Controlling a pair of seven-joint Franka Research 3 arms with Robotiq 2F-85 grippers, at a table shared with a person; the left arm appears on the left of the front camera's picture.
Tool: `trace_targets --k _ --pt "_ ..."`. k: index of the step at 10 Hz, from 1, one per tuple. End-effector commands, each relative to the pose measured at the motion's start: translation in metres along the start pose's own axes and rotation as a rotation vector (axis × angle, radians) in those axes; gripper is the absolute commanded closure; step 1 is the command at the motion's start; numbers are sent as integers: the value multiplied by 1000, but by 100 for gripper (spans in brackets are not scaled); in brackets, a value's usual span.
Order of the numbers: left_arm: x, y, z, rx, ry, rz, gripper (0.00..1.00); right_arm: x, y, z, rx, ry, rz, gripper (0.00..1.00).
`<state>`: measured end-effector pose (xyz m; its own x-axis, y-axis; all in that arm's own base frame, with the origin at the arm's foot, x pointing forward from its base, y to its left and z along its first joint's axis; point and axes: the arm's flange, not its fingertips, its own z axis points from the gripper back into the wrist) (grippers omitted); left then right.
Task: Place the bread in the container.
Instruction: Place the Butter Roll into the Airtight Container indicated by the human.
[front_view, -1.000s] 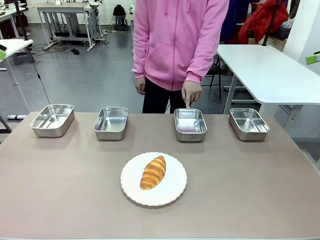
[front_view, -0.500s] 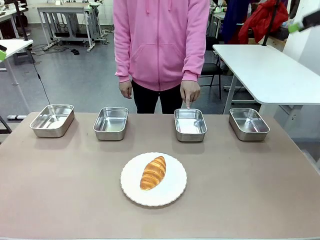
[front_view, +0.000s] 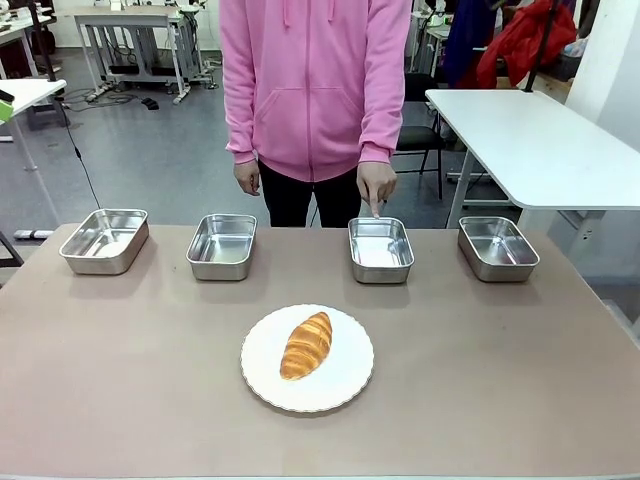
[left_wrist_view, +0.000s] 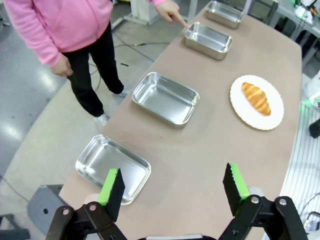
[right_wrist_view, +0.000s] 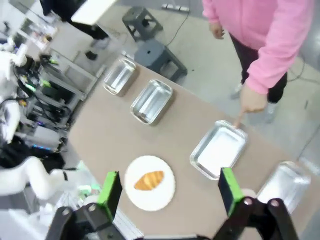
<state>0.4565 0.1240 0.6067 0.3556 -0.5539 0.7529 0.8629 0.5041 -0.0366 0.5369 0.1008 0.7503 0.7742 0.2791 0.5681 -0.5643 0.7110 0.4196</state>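
The pick-up is not yet begun; this is the moment of choosing where the bread goes. The bread (front_view: 306, 345) lies on a white plate (front_view: 350, 385) near the middle of the table's (front_view: 500, 380) near edge, slanted, with nothing touching it. Four steel pans stand in a row along the far edge. The person's hand (front_view: 376, 186) points a finger down at the far rim of the second pan from the right end, so I judge this one to be the container (front_view: 381, 250) meant. It is empty, as are the other pans (front_view: 222, 245).

The left gripper (left_wrist_view: 172, 170) hangs high over the table's left end, its jaws wide apart and holding nothing. The right gripper (right_wrist_view: 169, 175) is also high above the table, looking down on plate and pans, its jaws wide apart and empty too.

The next move, as I judge it, calls for one arm to come down over the plate and turn its wrist so the jaws close across the bread's narrow width, not along its length. The grip should be light, since the bread is likely soft. The container lies beyond the plate and somewhat toward the right, so the right arm looks the handier, and the finger at the rim needs to be kept clear of.
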Motion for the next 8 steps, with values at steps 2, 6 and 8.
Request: trace_targets --k 2,6,8 --pt "1 -1 2 -3 -11 -6 0 38 49 -79 -87 145 -233 0" --pt "1 -1 2 -3 -11 -6 0 18 64 -127 -107 201 -249 0" --pt "1 -1 2 -3 -11 -6 0 18 64 -127 -107 201 -249 0"
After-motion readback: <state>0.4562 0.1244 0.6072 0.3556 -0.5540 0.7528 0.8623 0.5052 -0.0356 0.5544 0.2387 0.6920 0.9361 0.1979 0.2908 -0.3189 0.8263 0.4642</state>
